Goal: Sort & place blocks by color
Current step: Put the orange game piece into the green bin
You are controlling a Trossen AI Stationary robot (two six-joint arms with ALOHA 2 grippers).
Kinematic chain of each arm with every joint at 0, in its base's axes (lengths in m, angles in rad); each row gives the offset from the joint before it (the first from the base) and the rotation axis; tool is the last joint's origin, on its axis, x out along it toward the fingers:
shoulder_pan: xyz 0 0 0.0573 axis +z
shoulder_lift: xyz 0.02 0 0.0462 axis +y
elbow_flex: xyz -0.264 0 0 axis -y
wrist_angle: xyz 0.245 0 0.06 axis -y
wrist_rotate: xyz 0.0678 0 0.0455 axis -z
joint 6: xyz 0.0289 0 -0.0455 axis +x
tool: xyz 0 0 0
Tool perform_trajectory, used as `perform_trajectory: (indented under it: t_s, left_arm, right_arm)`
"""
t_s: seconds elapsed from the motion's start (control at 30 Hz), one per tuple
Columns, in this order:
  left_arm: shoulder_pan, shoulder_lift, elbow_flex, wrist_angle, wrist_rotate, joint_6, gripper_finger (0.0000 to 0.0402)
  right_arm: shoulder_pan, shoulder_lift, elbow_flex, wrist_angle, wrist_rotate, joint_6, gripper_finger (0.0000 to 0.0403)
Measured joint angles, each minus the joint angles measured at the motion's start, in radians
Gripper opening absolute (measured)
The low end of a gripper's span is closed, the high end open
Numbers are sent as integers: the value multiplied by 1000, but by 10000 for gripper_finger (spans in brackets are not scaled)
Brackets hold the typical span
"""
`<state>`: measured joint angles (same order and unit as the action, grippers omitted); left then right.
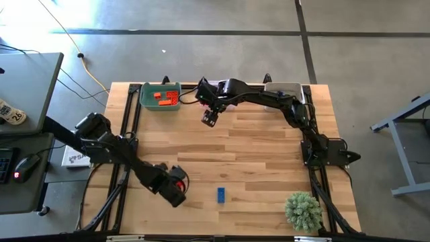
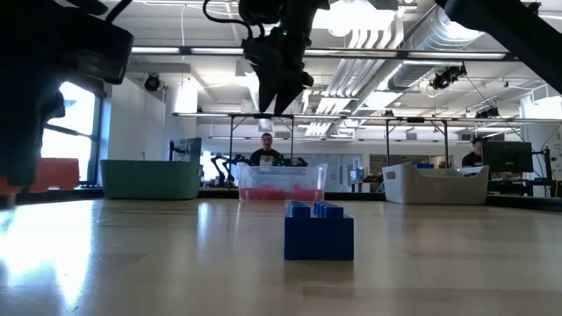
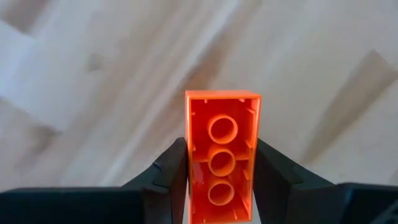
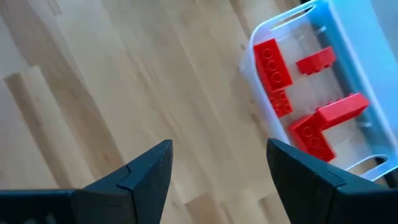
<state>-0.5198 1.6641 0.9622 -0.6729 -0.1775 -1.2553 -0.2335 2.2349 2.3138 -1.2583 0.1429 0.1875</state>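
My left gripper [image 1: 176,183] is near the table's front left, shut on an orange oblong brick [image 3: 222,155] whose hollow underside faces the wrist camera. A blue brick [image 1: 221,195] lies on the table to its right, studs up in the low view [image 2: 319,233]. My right gripper [image 1: 209,118] hangs open and empty above the far middle of the table, beside the clear bin [image 4: 323,81], which holds several red bricks [image 4: 273,65]. The green bin [image 1: 161,96] at the far left holds orange bricks. My left gripper pinches the orange brick's two long sides [image 3: 188,168] between its two fingers [image 3: 171,171], which lie along the brick. The brick's free end sticks out past the fingertips. It looks clear of the wood behind it.
A pale grey bin [image 1: 283,89] stands at the far right, also seen in the low view [image 2: 435,184]. A small green plant [image 1: 302,210] stands at the front right corner. Bare wood [image 1: 255,154] lies mid-table. A person [image 2: 266,151] shows beyond the far edge.
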Motion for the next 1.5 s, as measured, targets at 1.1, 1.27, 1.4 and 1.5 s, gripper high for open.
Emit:
perform_trajectory:
  t_s: [1.1,1.27,1.4,1.5]
  left_arm:
    - [1177,-355,2,-200,-218,695,111]
    - [1321,-355,2,-147,-193,758,128]
    - [1399,-355,2,-104,-165,798,131]
    - [1447,-355,2,-72,-135,850,134]
  right_arm:
    - [-166,0,0,33,-147,-259,248]
    - [-166,0,0,31,-229,-256,248]
    - [-154,0,0,32,-270,-221,248]
    - [-142,0,0,31,-271,-175,248]
